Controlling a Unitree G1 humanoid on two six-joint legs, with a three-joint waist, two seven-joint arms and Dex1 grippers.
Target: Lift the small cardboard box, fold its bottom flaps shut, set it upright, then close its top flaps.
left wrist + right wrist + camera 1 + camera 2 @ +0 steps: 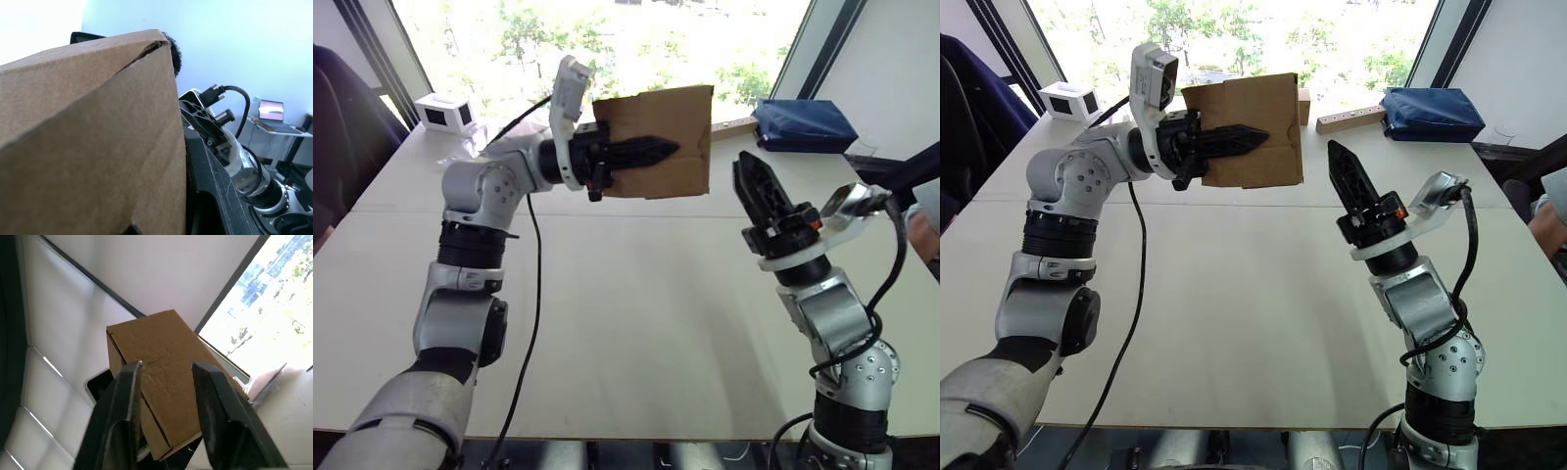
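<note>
Nearest you is the right tool [1347,168], fingers apart w/ a clear gap, nothing in it, pointing up toward the small cardboard box [1263,122] but not touching; the box sits just beyond and to that tool's left side, aloft, well above the desk [1234,294]. Your left tool [651,149] has the box: one black finger lies flat across the near face, the other is hidden behind the cardboard, so it looks clamped on a wall or panel, though you can't see how far the fingers are closed. From the right wrist view the box end facing that tool looks folded flat w/ a seam across it; can't tell whether that's the bottom flaps or the top, nor whether they're fully tucked. Judging from this, you're in the lift/fold stage: box is up, not yet set upright. Next move prob calls for bringing the right tool in against the facing end to press flaps shut while the left holds steady. No print, brand or label readable on the box; it's plain brown.
</note>
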